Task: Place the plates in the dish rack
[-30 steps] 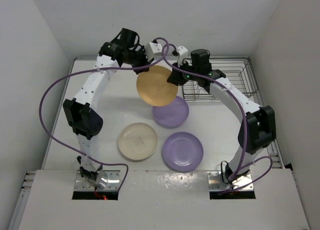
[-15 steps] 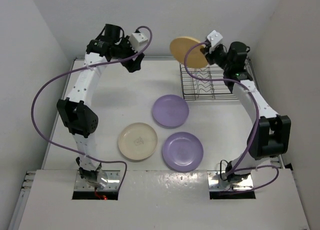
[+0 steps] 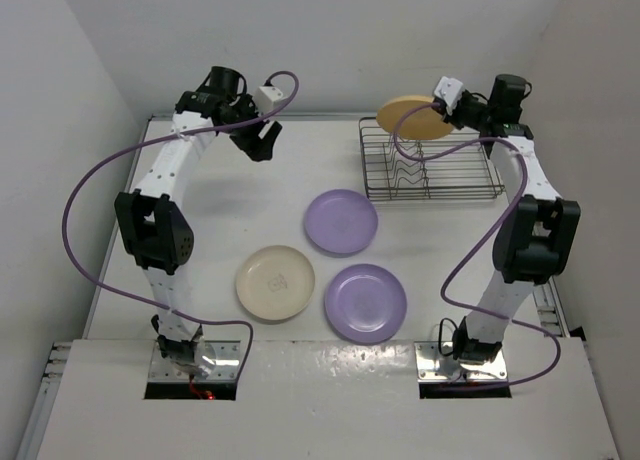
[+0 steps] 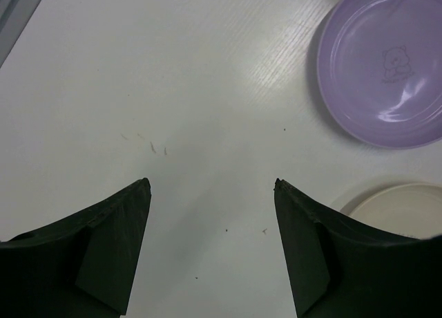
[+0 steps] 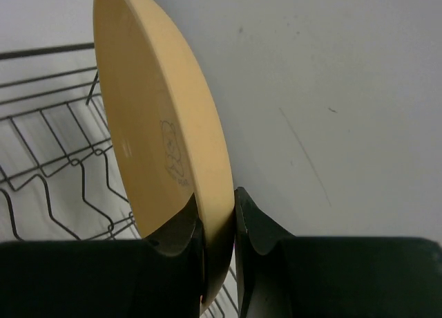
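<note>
My right gripper (image 3: pixel 447 108) is shut on the rim of the yellow-orange plate (image 3: pixel 415 117), which hangs tilted on edge over the back left of the dish rack (image 3: pixel 470 185). In the right wrist view the fingers (image 5: pixel 255 225) pinch the plate (image 5: pixel 152 124) above the rack wires (image 5: pixel 48 159). My left gripper (image 3: pixel 262 140) hovers open over bare table at the back left, nothing between its fingers (image 4: pixel 124 221). Two lavender plates (image 3: pixel 341 221) (image 3: pixel 365 302) and a cream plate (image 3: pixel 275 282) lie flat mid-table. The left wrist view catches one lavender plate (image 4: pixel 383 62) and the cream rim (image 4: pixel 397 207).
White walls close in the table at the back and both sides. Purple cables loop off both arms. The rack stands in the back right corner, against the table's right edge.
The left gripper let go of the yellow-orange plate, opened and drew back to the left. The right arm carried the plate from mid-table to above the rack.
</note>
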Robot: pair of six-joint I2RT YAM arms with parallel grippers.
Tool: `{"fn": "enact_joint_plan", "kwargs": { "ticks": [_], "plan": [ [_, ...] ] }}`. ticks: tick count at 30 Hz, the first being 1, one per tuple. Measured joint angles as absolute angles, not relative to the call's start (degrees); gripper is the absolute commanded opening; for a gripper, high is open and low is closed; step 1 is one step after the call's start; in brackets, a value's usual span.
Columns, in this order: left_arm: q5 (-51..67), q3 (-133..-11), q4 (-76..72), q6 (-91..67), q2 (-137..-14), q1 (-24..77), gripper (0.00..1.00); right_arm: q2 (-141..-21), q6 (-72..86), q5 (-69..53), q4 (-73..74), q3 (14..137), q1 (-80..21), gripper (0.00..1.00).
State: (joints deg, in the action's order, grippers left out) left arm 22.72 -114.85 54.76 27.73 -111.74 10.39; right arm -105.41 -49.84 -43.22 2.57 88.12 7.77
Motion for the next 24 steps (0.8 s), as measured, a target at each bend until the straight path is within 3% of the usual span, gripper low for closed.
{"fn": "enact_joint_plan", "kwargs": {
  "ticks": [20, 21, 22, 24],
  "plan": [
    [22.81, -113.58, 54.61, 27.33, -114.91, 9.58, 0.77, -112.12, -73.25, -41.30, 14.00, 90.35, 6.22, 0.01],
    [22.83, -113.47, 54.59, 27.33, -114.91, 9.45, 0.77, -112.36, -74.08, -40.66, 14.20, 90.35, 6.22, 0.21],
    [22.83, -113.34, 54.63, 27.31, -114.91, 9.37, 0.77, -112.53, -74.43, -40.42, 14.33, 90.28, 6.22, 0.32],
    [22.81, -113.23, 54.59, 27.31, -114.96, 9.13, 0.77, -112.57, -74.59, -40.10, 13.19, 89.60, 6.22, 0.41]
  ]
}}
